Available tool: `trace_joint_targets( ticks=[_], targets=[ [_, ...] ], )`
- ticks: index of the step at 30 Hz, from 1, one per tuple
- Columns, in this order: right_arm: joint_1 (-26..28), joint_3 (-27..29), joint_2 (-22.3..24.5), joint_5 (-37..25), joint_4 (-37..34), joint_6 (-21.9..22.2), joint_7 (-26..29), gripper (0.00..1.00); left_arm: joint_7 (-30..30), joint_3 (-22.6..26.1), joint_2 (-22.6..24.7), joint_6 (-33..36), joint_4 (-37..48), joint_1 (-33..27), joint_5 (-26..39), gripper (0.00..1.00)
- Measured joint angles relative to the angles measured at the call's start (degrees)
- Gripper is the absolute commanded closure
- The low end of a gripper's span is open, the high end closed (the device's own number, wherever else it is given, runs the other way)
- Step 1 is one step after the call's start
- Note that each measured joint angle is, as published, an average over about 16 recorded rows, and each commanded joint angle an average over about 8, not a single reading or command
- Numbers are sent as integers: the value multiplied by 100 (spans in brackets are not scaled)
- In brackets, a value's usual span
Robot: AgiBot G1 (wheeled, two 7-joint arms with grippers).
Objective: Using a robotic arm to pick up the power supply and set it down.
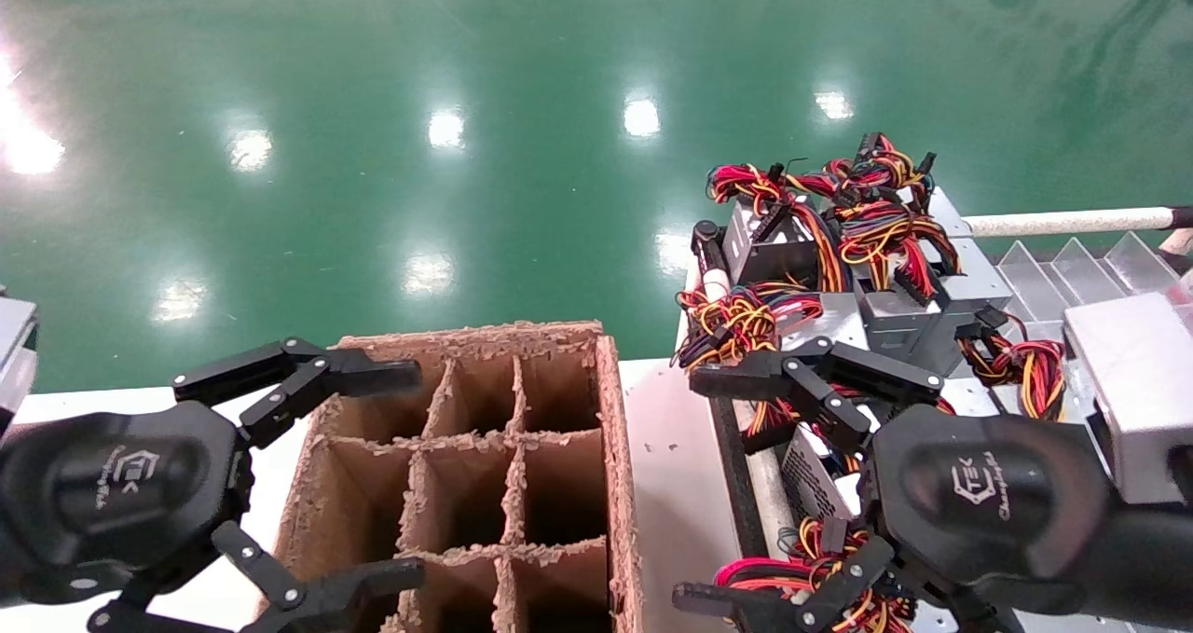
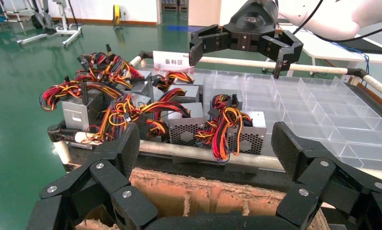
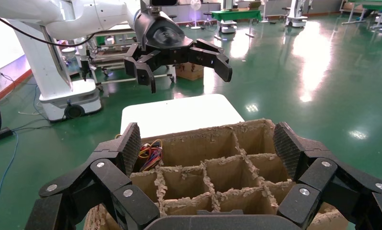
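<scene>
- Two tools hovered over the work, both with black linked fingers spread wide and gripping nothing.
- Left tool hung above the left side of the cardboard divider box, one finger over the box's far rim and the other over cells farther down its left side.
- Right tool hung above the tray of power supplies, fingers splayed to either side of a grey unit lying beneath it; I could not tell whether they touched anything.
- Power supplies lay crowded at the left end of the tray, grey metal cases with tangled red, yellow and orange wire bundles spilling over them.
- Clear plastic compartments filled the rest of that tray, behind a white rail.
- From the left wrist view, the right tool showed farther off above the tray, jaws released.
- From the right wrist view, the left tool showed above the far side of the box, on its glossy white arm.
- One box cell held a glimpse of coloured wires; the other cells looked bare.
- White counter carried the box, just beside the tray.
</scene>
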Motion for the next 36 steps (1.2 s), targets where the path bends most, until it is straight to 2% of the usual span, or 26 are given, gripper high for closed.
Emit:
trace_joint_targets(
  ticks=[21,29,36],
  targets=[
    [0,0,0,0,0,0,0,0,0,0,0,0,0,0,0,1],
    [-14,-18,-38,-4,1,22,16,0,0,0,0,0,0,0,0,100],
    [-6,-153,-215,-121,33,84,88,0,0,0,0,0,0,0,0,100]
  ],
)
